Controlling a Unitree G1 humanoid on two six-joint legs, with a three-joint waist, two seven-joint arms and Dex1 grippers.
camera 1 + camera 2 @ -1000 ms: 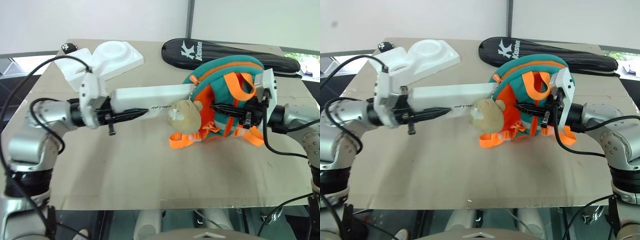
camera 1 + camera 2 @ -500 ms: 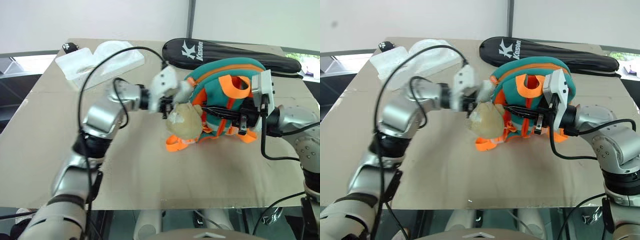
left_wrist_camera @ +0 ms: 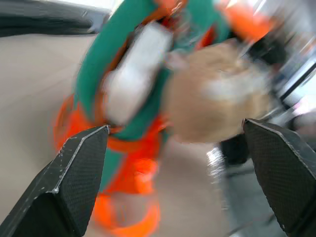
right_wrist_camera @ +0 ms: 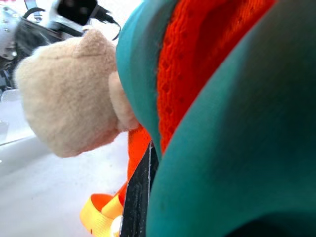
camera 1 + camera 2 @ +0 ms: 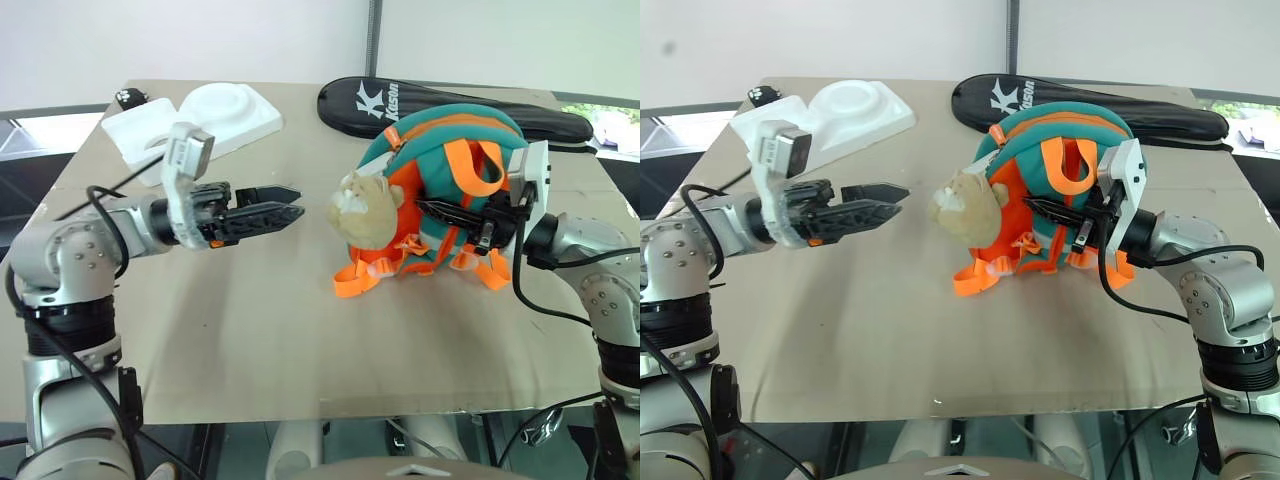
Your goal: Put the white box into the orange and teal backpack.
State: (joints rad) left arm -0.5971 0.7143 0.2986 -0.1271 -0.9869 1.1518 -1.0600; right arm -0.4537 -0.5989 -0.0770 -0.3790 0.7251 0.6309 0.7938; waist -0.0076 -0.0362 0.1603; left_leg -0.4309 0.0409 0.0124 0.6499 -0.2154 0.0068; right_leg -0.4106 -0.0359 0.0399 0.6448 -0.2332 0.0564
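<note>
Backpack [image 5: 440, 190] in orange and teal stands on a table [image 5: 300, 340], white box [image 3: 136, 74] inside, right gripper [image 5: 432, 208] pinching its fabric, left gripper [image 5: 285, 202] spread empty beside it.

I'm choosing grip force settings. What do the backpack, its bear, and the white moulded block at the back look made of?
The orange and teal backpack looks like soft woven fabric, matt, with webbing straps; it sags and creases. The bear looks like fuzzy tan plush. The white block looks like styrofoam: matt, thick, with a moulded round hollow, though rigid plastic cannot be ruled out.
</note>
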